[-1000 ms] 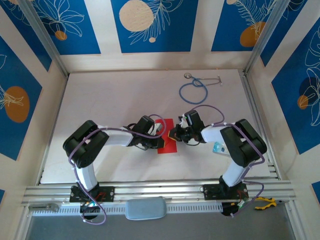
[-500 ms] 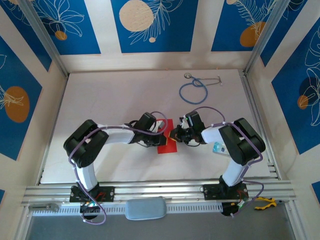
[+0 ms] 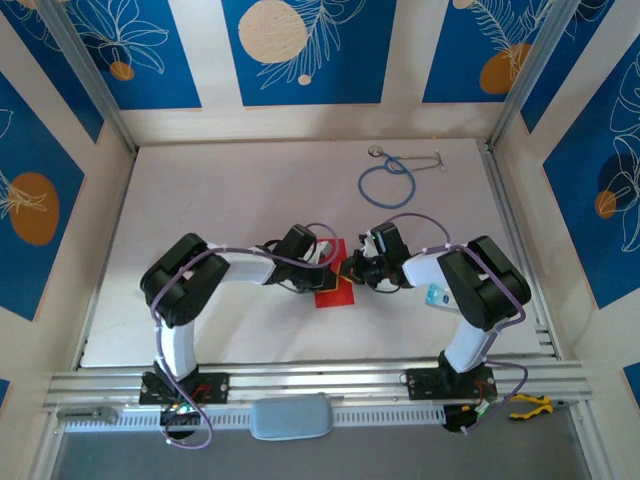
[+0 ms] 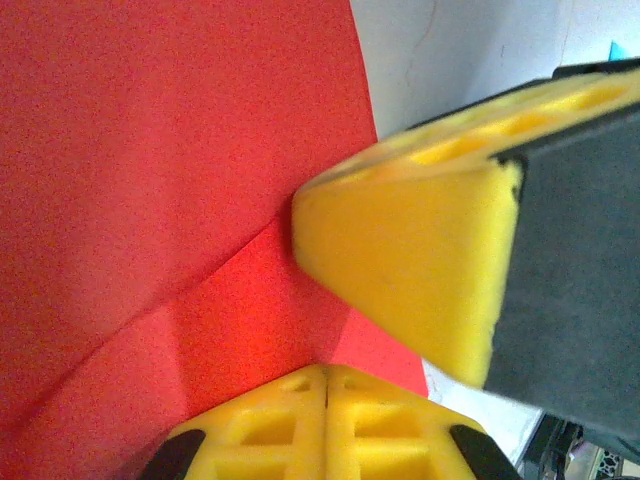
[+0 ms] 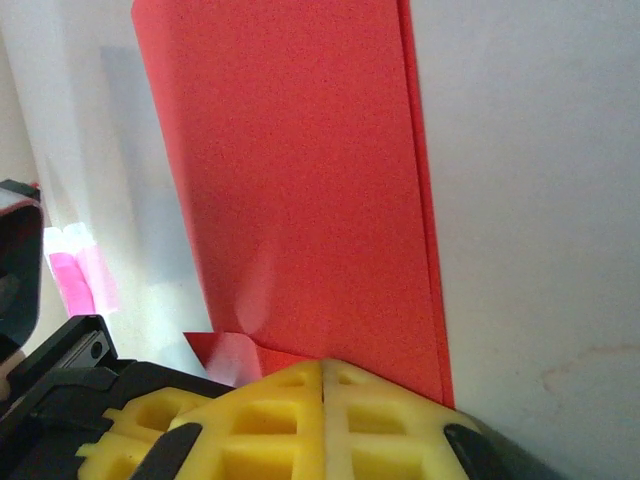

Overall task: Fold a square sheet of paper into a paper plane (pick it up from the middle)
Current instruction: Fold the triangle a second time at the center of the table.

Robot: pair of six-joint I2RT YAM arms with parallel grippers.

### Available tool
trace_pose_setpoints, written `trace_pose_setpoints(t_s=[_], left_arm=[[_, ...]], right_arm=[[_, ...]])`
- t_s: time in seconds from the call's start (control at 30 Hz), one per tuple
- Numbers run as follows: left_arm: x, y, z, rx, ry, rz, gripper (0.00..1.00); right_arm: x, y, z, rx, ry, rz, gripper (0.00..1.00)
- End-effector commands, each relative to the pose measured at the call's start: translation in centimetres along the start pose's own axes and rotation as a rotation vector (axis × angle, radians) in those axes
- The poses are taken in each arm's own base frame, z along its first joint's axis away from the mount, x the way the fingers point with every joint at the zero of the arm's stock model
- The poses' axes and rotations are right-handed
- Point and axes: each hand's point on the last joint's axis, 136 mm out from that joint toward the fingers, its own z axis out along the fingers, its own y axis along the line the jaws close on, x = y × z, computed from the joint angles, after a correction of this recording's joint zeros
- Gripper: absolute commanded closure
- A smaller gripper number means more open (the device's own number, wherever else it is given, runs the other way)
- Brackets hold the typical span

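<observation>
The square sheet of paper (image 3: 333, 288) is bright red and lies on the white table as a narrow strip folded lengthwise, between the two arms. No paper plane shape is in view. My left gripper (image 3: 326, 263) is shut, its yellow tips (image 4: 328, 420) low over the red sheet (image 4: 150, 200), which shows a slanted crease. My right gripper (image 3: 350, 270) is also shut and meets it from the right. Its tips (image 5: 325, 420) sit at the right edge of the strip (image 5: 300, 180), where a small corner curls up. The right gripper's yellow finger (image 4: 420, 270) looms close in the left wrist view.
A blue stethoscope (image 3: 388, 182) lies at the far right of the table (image 3: 220, 200). Aluminium rails bound the table at the sides and the near edge. A yellow-and-black tool (image 3: 528, 403) rests beyond the near rail at right.
The left arm's elbow has swung right and its gripper has edged closer onto the red sheet. The right arm has barely moved. Both grippers stay shut.
</observation>
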Motion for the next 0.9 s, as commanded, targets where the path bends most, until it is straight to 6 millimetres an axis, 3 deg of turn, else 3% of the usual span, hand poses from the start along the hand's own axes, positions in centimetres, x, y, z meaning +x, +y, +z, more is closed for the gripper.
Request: trace_pose_setpoints(t_s=[0.0, 0.3, 0.4, 0.5, 0.6, 0.73, 0.87], left_arm=[[3.1, 2.2, -0.6, -0.054, 0.076, -0.049, 0.97], [4.2, 2.0, -1.4, -0.023, 0.069, -0.038, 0.92], [3.1, 1.2, -1.3, 0.005, 0.038, -0.029, 0.91], [1.2, -0.5, -1.3, 0.04, 0.003, -0.004, 0.89], [-0.7, -2.4, -1.8, 0.075, -0.057, 0.033, 0.87], [-2.1, -4.5, -3.2, 0.104, -0.107, 0.089, 0.83], [-1.7, -3.6, -4.7, 0.041, -0.141, 0.098, 0.83]], right_arm=[[1.9, -4.8, 0.4, 0.159, 0.038, 0.08, 1.0], [1.8, -5.0, 0.3, 0.169, 0.038, 0.076, 1.0], [1.7, -4.3, 0.2, 0.152, 0.039, 0.062, 1.0], [1.1, -2.2, -0.3, 0.093, 0.036, 0.022, 1.0], [0.0, 0.4, -1.8, 0.057, -0.008, -0.022, 0.98], [-1.3, 1.7, -4.3, 0.065, -0.08, -0.041, 0.88], [-0.7, 1.7, -5.5, 0.068, -0.085, -0.041, 0.84]])
